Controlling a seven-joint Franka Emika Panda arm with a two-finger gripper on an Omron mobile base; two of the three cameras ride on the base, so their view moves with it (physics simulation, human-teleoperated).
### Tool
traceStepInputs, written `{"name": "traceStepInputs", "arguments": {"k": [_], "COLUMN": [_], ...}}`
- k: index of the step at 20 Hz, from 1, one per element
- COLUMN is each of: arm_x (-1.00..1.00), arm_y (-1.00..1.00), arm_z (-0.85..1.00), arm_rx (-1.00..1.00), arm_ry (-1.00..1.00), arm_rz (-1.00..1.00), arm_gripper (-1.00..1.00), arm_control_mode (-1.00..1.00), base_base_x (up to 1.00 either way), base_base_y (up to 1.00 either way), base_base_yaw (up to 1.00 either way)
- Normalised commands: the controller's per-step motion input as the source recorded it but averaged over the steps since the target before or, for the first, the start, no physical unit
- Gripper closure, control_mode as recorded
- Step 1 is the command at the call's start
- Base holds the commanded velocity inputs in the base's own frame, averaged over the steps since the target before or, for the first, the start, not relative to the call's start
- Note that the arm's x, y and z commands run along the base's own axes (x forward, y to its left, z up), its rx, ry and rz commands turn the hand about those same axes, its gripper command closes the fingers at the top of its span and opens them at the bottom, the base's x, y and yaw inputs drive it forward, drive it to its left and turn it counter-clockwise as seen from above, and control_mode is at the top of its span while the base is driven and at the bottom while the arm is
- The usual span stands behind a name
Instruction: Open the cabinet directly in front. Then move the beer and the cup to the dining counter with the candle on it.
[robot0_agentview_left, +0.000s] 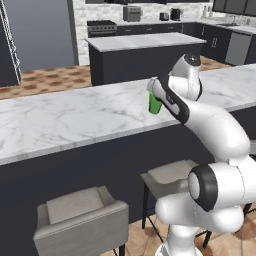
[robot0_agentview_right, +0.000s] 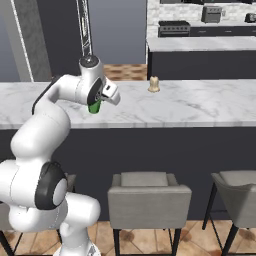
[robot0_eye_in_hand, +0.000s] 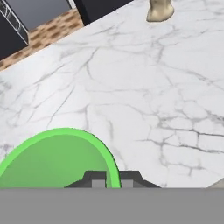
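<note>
The gripper (robot0_eye_in_hand: 113, 178) pinches the cup (robot0_eye_in_hand: 57, 159) by its rim at about seven o'clock, above the dining counter (robot0_eye_in_hand: 144, 100); candle (robot0_eye_in_hand: 159, 11) toward one o'clock. Probably light, rigid, slick: the rim suits.

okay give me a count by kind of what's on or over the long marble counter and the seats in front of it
Cups: 1, the green cup, held in the hand over the dining counter
Candles: 1, the candle, standing on the counter
Stools: 3 along the counter's near side, counting the grey stool in the right base view
Total: 5
</note>
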Motion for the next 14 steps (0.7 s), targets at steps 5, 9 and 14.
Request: {"name": "traceStepInputs", "arguments": {"k": [5,9,14], "arm_x": [0.36,0.39,0.31], "arm_y": [0.0,0.0,0.0], "arm_z": [-0.4,-0.23,-0.03], "arm_rx": [-0.01,-0.02,-0.01], "arm_ry": [0.08,0.02,0.0], "arm_rz": [-0.01,-0.01,-0.02], "arm_gripper": [1.0,1.0,1.0], "arm_control_mode": [-1.0,-1.0,-1.0], "base_base_x": [0.0,0.0,0.0], "base_base_y": [0.0,0.0,0.0], "base_base_yaw": [0.0,0.0,0.0]}}
